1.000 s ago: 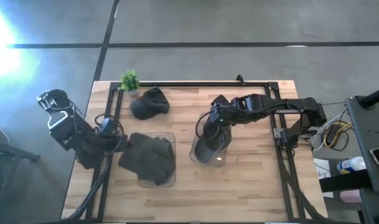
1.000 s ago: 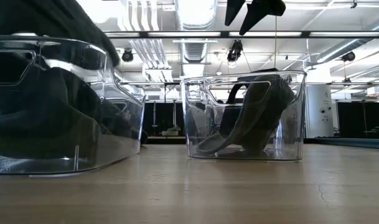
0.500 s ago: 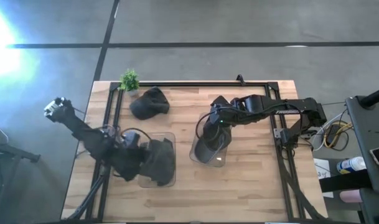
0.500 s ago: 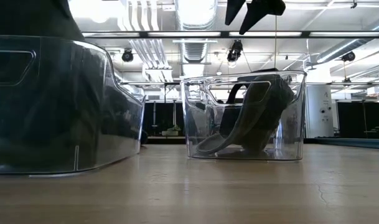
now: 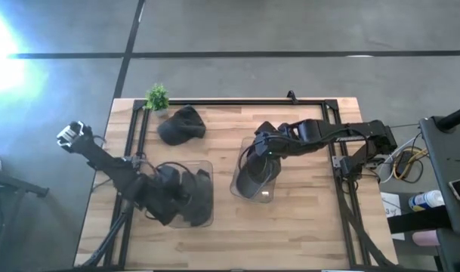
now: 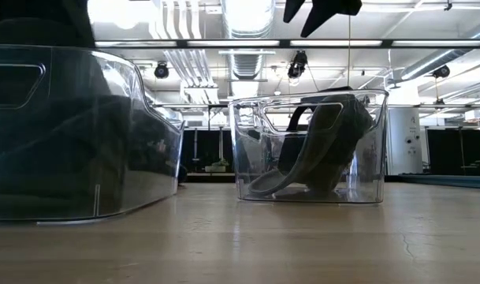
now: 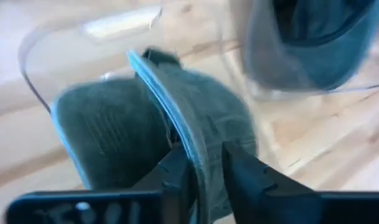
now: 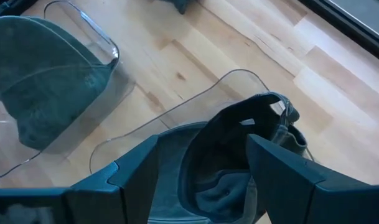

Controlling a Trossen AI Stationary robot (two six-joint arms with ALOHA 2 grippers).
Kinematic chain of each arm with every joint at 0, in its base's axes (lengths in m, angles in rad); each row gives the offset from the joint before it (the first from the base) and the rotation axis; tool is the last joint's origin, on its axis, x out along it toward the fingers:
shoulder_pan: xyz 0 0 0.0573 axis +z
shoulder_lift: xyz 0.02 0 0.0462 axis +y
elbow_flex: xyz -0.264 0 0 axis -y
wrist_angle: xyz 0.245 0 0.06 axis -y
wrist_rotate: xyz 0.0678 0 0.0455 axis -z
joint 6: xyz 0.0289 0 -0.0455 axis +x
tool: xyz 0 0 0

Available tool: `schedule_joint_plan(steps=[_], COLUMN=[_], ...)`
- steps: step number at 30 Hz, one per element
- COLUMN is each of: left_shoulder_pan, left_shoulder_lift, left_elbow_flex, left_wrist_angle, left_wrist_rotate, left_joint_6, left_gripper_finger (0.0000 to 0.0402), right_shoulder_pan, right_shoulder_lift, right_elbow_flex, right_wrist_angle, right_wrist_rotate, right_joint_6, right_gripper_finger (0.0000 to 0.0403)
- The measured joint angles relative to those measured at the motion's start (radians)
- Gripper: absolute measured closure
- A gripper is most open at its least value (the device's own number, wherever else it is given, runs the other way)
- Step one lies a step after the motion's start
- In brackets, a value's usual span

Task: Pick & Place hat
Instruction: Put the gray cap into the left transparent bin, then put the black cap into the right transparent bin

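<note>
A grey-green hat (image 5: pixel 196 195) lies in the clear left bin (image 5: pixel 207 165); the left wrist view shows it with a raised fold (image 7: pixel 170 99). My left gripper (image 7: pixel 201 152) reaches down into that bin and is opening at the fold. Another hat (image 8: pixel 239 149) sits in the clear right bin (image 5: pixel 254 193), leaning against its wall (image 6: pixel 318 150). My right gripper (image 8: pixel 211 168) hovers open above that bin, touching nothing. A third dark hat (image 5: pixel 181 125) rests on the table near the far edge. My left gripper has the raised fold of the hat (image 7: pixel 198 140) between its two fingers (image 7: pixel 177 171), which stand on either side of the ridge. It comes slanting down from the table's left. The hat rests on the bottom of the left bin.
A small green plant (image 5: pixel 157 97) stands at the table's far left corner. A black frame rail (image 5: pixel 237 101) runs along the far edge and down both sides. Bare wood lies along the near edge (image 5: pixel 252 242).
My left arm has stretched out from the table's left edge, carrying its gripper right and toward the near edge, down into the left bin. The hat there is now bunched toward the bin's right side.
</note>
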State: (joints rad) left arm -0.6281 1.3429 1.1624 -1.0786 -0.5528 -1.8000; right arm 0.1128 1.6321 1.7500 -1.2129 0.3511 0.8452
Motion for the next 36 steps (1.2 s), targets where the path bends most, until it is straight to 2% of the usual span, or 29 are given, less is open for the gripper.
schedule_joint_plan(steps=[6,9,10,13,15,17,20,23,27,30,32,36], left_shoulder_pan=[0.000,-0.004,-0.005,0.000,0.032,0.102,0.267,0.468,0.718,0.861,0.927,0.987], left_shoulder_lift=[-0.072,-0.100,-0.112,-0.164,-0.189,-0.202,-0.200,-0.178,-0.111,-0.041,0.013,0.097], left_elbow_flex=[0.069,0.086,0.100,0.153,0.164,0.158,0.138,0.116,0.079,0.076,0.075,0.075], left_wrist_angle=[-0.079,-0.082,-0.083,-0.085,-0.108,-0.150,-0.197,-0.145,-0.004,0.025,0.023,0.022], left_wrist_rotate=[0.044,0.045,0.023,-0.162,-0.250,-0.277,-0.272,-0.160,0.155,0.346,0.393,0.397], left_joint_6=[0.031,0.067,0.086,0.132,0.185,0.235,0.344,0.650,1.120,1.366,1.511,1.894], left_gripper_finger=[0.0248,0.0226,0.0223,0.0219,0.0218,0.0218,0.0218,0.0218,0.0218,0.0218,0.0218,0.0218], right_shoulder_pan=[-0.002,-0.002,-0.002,-0.008,-0.012,-0.015,-0.016,-0.015,-0.015,-0.015,-0.014,-0.014], right_shoulder_lift=[0.000,0.000,0.000,0.000,0.004,0.005,0.006,0.006,0.006,0.006,0.006,0.006], right_elbow_flex=[0.000,0.000,0.000,0.000,0.000,0.000,0.000,0.000,0.000,0.000,0.000,0.000], right_wrist_angle=[0.062,0.100,0.107,0.115,0.116,0.116,0.116,0.114,0.111,0.110,0.110,0.109], right_wrist_rotate=[-0.039,-0.050,-0.051,-0.065,-0.066,-0.068,-0.068,-0.070,-0.073,-0.076,-0.076,-0.076], right_joint_6=[-0.041,-0.063,-0.068,-0.086,-0.087,-0.089,-0.089,-0.089,-0.088,-0.084,-0.068,-0.054], right_gripper_finger=[0.0170,0.0170,0.0170,0.0170,0.0170,0.0170,0.0170,0.0170,0.0170,0.0170,0.0170,0.0170])
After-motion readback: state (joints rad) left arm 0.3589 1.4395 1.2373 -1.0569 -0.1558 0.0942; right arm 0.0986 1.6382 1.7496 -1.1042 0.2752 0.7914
